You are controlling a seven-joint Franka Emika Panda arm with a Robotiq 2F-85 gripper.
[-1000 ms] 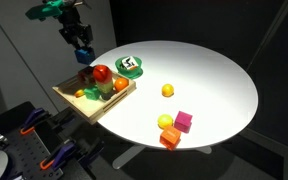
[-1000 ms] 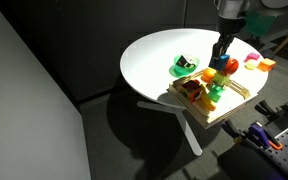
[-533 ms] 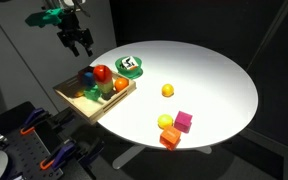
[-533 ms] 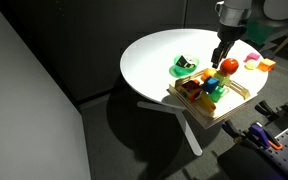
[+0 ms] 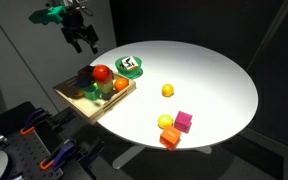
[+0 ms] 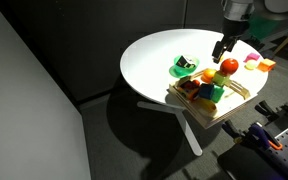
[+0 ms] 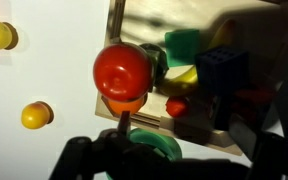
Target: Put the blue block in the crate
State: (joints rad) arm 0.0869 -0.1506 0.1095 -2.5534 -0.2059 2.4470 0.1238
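The blue block (image 5: pixel 85 77) (image 6: pixel 215 92) lies in the wooden crate (image 5: pixel 76 98) (image 6: pixel 236 100) at the table's edge, among a red ball (image 5: pixel 102 73) (image 6: pixel 228 66) and other toy pieces. In the wrist view the blue block (image 7: pixel 222 72) sits right of the red ball (image 7: pixel 122 70) inside the crate (image 7: pixel 187 127). My gripper (image 5: pixel 84 39) (image 6: pixel 222 47) (image 7: pixel 174 155) hangs open above the crate, well clear of the block, with nothing between its fingers.
A green bowl (image 5: pixel 132 67) (image 6: pixel 186 68) (image 7: pixel 156 146) stands on the white round table (image 5: pixel 214 80) beside the crate. A yellow ball (image 5: pixel 168 90) lies mid-table. A yellow ball and pink and orange blocks (image 5: pixel 183 121) cluster near the table's front edge.
The gripper has opened and let go of the blue block, which now rests in the crate. The gripper has shifted slightly sideways.
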